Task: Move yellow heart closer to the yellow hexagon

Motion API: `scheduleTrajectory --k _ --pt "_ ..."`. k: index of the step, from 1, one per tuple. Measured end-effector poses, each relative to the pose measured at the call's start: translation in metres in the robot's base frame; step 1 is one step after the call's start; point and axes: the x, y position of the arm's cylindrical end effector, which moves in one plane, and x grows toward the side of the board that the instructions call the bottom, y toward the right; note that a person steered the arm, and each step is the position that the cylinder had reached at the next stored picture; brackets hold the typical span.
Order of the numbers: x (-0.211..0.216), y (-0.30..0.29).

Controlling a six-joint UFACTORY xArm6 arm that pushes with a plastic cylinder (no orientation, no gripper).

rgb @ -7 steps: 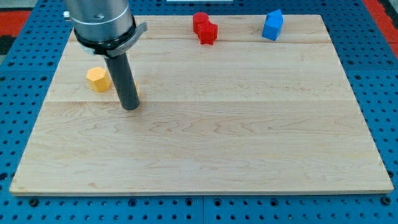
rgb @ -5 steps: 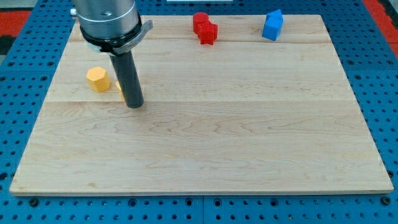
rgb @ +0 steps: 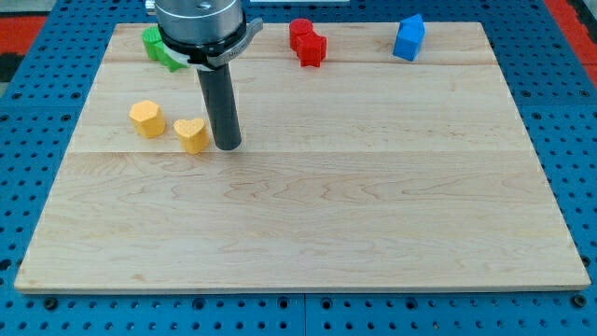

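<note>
The tip (rgb: 228, 145) stood just right of the yellow heart (rgb: 191, 134), holding nothing, being a bare rod. The heart lay near the yellow hexagon (rgb: 146, 119), toward the wooden board's (rgb: 373, 187) left edge.

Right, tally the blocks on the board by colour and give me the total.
Yellow: 2, the hexagon and the heart
Red: 2, the cylinder and the star
Blue: 2, the cube and the triangle
Green: 2, the cylinder and the star, partly hidden by the arm
Total: 8
</note>
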Motion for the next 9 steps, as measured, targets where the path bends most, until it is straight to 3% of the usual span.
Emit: scheduleTrajectory --k 8,9 --pt "0.000 0.005" --pt "-0.001 -0.015"
